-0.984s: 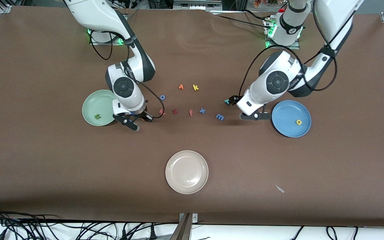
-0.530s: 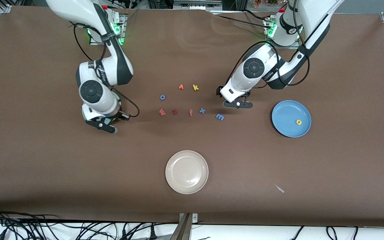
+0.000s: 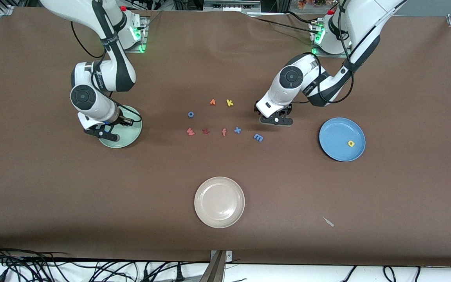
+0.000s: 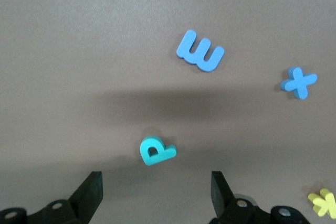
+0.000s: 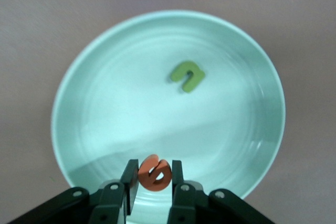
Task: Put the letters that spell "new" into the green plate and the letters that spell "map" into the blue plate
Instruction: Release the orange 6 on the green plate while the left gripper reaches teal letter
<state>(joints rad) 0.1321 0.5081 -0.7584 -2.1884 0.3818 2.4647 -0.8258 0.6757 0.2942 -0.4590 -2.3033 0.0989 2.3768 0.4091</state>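
Note:
My right gripper [image 3: 106, 134] hangs over the pale green plate [image 3: 131, 133], shut on the orange e [image 5: 154, 177]. The green n [image 5: 187, 76] lies in that plate [image 5: 79, 129]. The pinkish-red w [image 3: 190, 132] lies on the table in the row of letters. My left gripper [image 3: 276, 120] is low over the table, open, and the teal p [image 4: 156, 150] lies flat just ahead of its fingertips [image 4: 94, 182]. The blue m [image 3: 258, 137] lies beside it, nearer the front camera. The yellow a [image 3: 351, 143] rests in the blue plate [image 3: 333, 133].
A dark red z [image 3: 205, 131], salmon f [image 3: 224, 132] and blue x [image 3: 237, 130] lie between w and m. A blue o [image 3: 190, 114], an orange letter [image 3: 212, 102] and a yellow k [image 3: 230, 102] lie farther back. A cream plate [image 3: 219, 184] sits near the front edge.
My right arm swung from beside the w toward its own end of the table and now hovers over the green plate. My left arm moved from beside the blue plate to over the p.

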